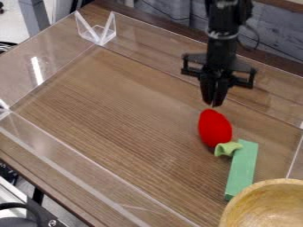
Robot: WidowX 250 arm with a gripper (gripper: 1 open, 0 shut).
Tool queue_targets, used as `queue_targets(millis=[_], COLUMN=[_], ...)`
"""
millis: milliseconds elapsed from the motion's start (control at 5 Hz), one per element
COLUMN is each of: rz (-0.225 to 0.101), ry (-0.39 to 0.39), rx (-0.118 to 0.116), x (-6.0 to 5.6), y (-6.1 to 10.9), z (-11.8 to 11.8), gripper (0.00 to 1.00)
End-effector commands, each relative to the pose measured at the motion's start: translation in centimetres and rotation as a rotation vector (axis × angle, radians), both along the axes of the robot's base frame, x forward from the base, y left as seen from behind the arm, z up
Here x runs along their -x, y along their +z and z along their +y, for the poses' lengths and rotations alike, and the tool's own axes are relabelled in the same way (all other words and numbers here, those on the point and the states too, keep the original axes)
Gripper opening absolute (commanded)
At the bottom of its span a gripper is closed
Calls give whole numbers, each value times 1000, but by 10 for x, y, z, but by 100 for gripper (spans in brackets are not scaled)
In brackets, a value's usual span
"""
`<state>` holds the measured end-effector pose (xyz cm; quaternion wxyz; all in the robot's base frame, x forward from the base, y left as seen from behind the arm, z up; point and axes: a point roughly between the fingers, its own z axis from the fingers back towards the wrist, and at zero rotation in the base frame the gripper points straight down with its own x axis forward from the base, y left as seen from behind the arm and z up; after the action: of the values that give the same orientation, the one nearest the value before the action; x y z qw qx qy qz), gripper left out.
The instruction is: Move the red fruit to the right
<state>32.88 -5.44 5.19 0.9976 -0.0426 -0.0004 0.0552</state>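
1. Now the pincer (pixel 217 99) hangs with jaws pinched shut, holding nothing.
2. Just below its tips sits the red fruit (pixel 214 128), leafy cap toward the green block (pixel 243 168).
3. Open wide before descending, straddling the body's middle.

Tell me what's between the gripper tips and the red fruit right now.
Nothing: in the camera view the gripper, jaws shut, hangs just above the red fruit, with only a sliver of bare wooden table showing between them.
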Motion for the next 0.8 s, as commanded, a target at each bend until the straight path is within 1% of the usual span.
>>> queue_targets(millis=[0, 200, 400, 600], rz=[-81, -110, -126, -117], ry=[16, 38, 56, 66], rx=[14, 35, 50, 43], x=[2, -4, -8, -6], y=[18, 41, 58, 54], z=[-4, -1, 2, -6], gripper=[100, 0, 0, 0])
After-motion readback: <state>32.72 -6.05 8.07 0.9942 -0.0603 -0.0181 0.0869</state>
